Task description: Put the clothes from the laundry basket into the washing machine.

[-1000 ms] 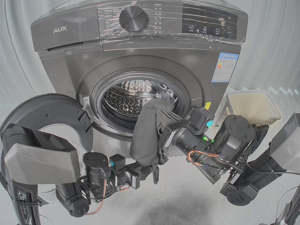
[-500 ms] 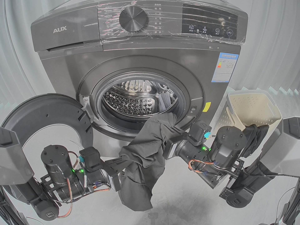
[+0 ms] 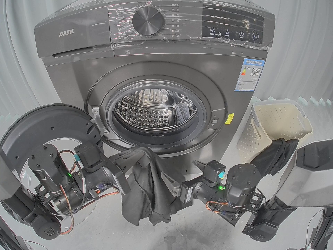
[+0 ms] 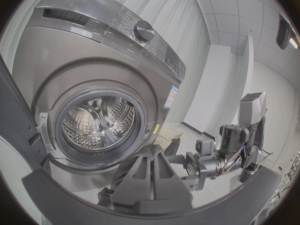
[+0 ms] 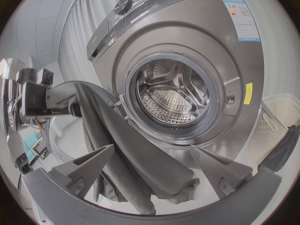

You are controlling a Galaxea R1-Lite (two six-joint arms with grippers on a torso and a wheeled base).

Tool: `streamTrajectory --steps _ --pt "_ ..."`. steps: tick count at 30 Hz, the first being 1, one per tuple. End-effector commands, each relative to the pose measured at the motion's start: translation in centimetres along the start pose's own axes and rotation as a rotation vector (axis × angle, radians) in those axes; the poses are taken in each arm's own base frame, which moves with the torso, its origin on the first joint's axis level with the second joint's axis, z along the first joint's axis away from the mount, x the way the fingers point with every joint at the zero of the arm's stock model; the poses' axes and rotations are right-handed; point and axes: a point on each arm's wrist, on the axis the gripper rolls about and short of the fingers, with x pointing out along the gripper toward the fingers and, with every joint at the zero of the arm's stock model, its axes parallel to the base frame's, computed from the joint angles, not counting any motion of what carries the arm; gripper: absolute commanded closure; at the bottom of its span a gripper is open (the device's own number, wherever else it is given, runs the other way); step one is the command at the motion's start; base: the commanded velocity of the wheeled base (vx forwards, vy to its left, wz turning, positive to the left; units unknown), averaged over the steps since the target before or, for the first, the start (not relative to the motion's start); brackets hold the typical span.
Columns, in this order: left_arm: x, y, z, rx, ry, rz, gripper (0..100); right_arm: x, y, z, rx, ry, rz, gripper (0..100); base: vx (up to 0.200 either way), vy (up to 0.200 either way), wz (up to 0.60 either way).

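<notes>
Garment (image 3: 145,188) pulled down off washing machine (image 3: 156,63) rim | left jaws pinch its top | right jaws spread around it

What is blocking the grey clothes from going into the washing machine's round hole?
Nothing visible. The door is swung wide open to the robot's left, and nothing sits in the drum opening. The grey garment hangs from the shut left gripper, just below and in front of that opening.

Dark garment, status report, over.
Left gripper shut on dark garment, hanging below the washer opening. Right gripper open beside it. Door open, opening unobstructed. Another garment drapes over basket rim.
</notes>
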Motion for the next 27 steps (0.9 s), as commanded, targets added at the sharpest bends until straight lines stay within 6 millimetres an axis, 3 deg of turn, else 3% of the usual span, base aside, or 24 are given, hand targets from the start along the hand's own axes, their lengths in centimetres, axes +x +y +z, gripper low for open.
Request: streamTrajectory --steps 1,27 --pt "0.3 0.1 0.5 0.002 -0.027 0.019 100 -0.1 0.0 -1.1 -0.012 0.038 -0.001 0 0.000 0.000 0.00" --pt "2.7 1.2 0.1 -0.014 -0.059 0.164 100 0.1 1.9 -1.7 -0.028 0.041 0.088 0 0.000 0.000 0.00"
